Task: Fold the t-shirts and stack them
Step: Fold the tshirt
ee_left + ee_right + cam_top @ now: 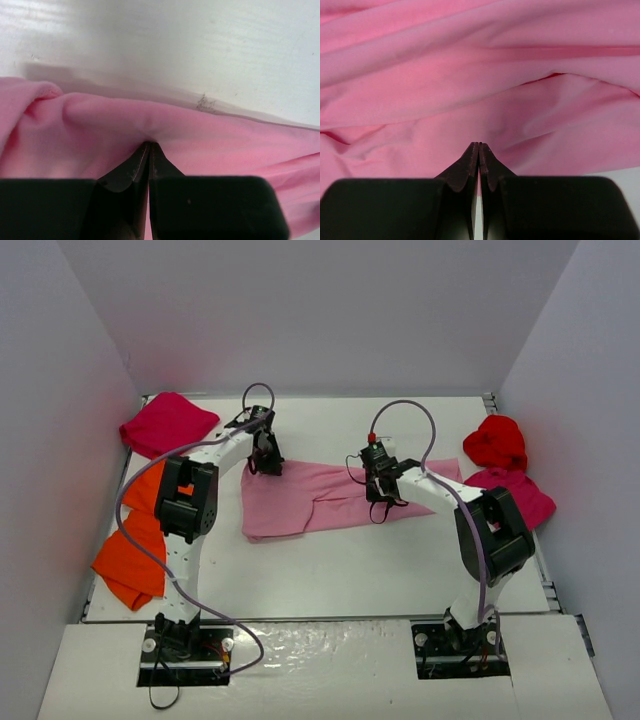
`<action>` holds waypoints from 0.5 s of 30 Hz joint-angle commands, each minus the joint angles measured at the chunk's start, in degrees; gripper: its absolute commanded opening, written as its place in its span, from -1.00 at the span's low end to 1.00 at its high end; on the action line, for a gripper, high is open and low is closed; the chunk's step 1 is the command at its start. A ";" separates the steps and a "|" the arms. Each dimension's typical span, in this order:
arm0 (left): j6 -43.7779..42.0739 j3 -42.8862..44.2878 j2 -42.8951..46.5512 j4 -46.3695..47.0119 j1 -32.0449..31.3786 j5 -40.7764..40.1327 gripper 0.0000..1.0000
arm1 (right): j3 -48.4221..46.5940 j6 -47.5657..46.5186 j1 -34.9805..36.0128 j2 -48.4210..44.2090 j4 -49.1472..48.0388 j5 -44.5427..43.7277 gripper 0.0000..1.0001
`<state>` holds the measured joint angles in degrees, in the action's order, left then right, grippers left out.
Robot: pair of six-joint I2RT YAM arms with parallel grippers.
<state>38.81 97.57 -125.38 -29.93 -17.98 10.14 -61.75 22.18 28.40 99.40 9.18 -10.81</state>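
A light pink t-shirt (320, 498) lies spread and creased across the middle of the table. My left gripper (265, 466) is at its far left corner, shut on a puckered fold of the pink cloth (210, 145); the fingertips (156, 150) meet in that fold. My right gripper (381, 508) is at the shirt's near edge, right of centre, its jaws shut with the tips just above the pink cloth (470, 90). A magenta t-shirt (166, 423) lies at the back left. Orange t-shirts (135, 540) lie at the left edge. At the right are a bright red t-shirt (497, 440) and another magenta one (522, 496).
White walls close in the white table (330, 570) at the back and both sides. Both arms' purple cables (420, 430) loop above the work area. Bare table shows beyond the shirt's far edge in the left wrist view.
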 commanded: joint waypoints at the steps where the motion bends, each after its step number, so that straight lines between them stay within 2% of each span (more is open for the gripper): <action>1: -4.17 7.37 -4.86 -2.59 -0.13 -1.81 -1.00 | 0.66 -1.06 -0.14 0.88 -1.53 -4.17 -1.00; 10: -7.09 26.77 -14.31 -9.59 2.18 -2.86 -1.00 | 4.91 0.88 2.21 -0.56 -3.29 -1.75 -1.00; 15: -7.35 43.23 -17.67 -16.74 5.36 -3.81 -1.00 | 7.49 3.45 4.55 -4.85 -2.98 -2.54 -1.00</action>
<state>33.05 128.83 -142.77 -39.61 -16.52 9.49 -55.98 22.99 30.78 99.86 5.69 -12.06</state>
